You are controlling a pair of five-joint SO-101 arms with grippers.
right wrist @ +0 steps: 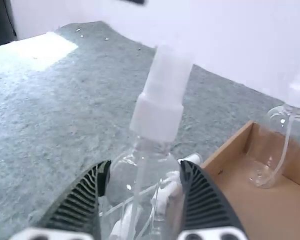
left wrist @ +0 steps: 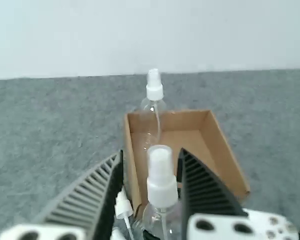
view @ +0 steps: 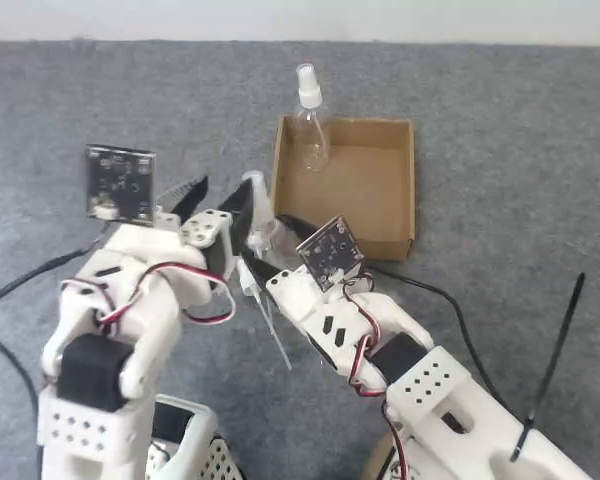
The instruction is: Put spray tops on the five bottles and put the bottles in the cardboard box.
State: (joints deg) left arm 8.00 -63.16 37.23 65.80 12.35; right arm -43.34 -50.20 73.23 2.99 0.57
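Right gripper (right wrist: 145, 167) clamps the body of a capped bottle (view: 258, 216), upright just outside the cardboard box (view: 372, 192) at its 8 o'clock; left gripper (left wrist: 151, 151) is partly open, straddling that bottle's spray top (left wrist: 161, 176); a second bottle (view: 311, 132), capped, stands in the box's 11 o'clock corner.

High view: front bottle (view: 260, 205), body largely masked by left gripper (view: 228, 192) and right gripper (view: 270, 245) crossing it; base not seen. Loose spray top (view: 250, 280) at its 6 o'clock: lying or hanging, cannot tell. Left wrist view: front bottle's lower half and the loose spray top's tube run off frame. Right wrist view: front bottle's cap blurred; boxed bottle (right wrist: 285, 130), in the 11 o'clock corner of the cardboard box (right wrist: 235, 150), head smeared and clipped; box cropped.
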